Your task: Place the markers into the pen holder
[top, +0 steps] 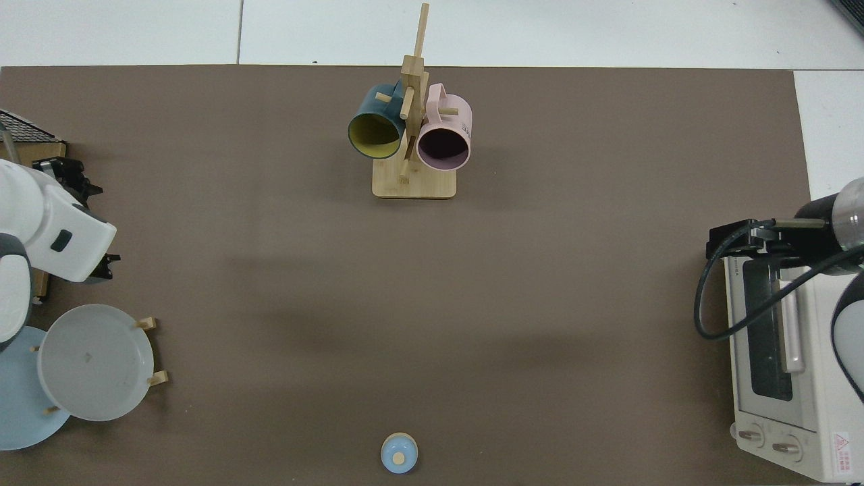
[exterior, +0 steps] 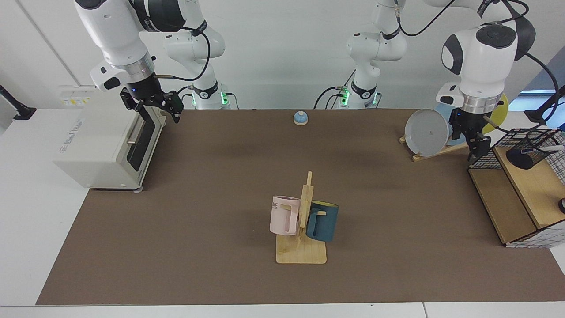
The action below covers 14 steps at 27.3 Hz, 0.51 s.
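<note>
Mugs: pink mug (exterior: 284, 215) with letters "ME", blue mug (exterior: 322, 221), on wooden rack (exterior: 304, 229)
Pen holder (exterior: 527, 152): in wire basket (exterior: 521, 185), marker (exterior: 557, 148) inside
Left gripper (exterior: 479, 150): beside basket, fingers unclear
Right gripper (exterior: 154, 108): at toaster oven (exterior: 106, 143), fingers unclear

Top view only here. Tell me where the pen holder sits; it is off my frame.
Observer: The small black wire-mesh pen holder sits on the wooden shelf inside the black wire-grid basket.
Operator: Report the marker.
Observer: A slim white marker pokes out of that holder's mouth.
Operator: Place the grippers.
Observer: The left gripper hangs just outside the basket's corner; the right gripper waits over the white toaster oven.
</note>
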Each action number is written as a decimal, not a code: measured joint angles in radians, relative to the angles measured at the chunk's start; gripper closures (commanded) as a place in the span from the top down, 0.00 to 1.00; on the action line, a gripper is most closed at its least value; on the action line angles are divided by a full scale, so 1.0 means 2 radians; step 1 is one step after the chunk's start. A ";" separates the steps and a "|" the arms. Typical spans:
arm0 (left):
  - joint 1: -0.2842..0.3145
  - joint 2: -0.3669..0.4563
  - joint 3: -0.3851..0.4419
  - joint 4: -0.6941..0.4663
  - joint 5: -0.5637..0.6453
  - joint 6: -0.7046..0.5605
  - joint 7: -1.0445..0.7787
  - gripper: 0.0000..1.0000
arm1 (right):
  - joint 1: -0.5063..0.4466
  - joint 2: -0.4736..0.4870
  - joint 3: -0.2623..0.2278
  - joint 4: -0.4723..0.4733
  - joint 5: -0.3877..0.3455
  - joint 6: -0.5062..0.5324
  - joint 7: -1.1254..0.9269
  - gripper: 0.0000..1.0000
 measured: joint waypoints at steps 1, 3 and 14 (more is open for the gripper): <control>0.000 -0.001 -0.006 0.000 -0.004 -0.004 -0.028 1.00 | -0.001 0.000 0.000 0.000 0.000 0.000 0.000 1.00; 0.000 -0.002 -0.017 0.000 -0.009 -0.010 -0.092 1.00 | -0.003 0.000 0.000 0.000 0.000 0.000 0.000 1.00; -0.004 -0.008 -0.036 0.000 -0.066 -0.050 -0.359 1.00 | -0.005 0.000 0.000 0.000 0.000 0.000 0.000 1.00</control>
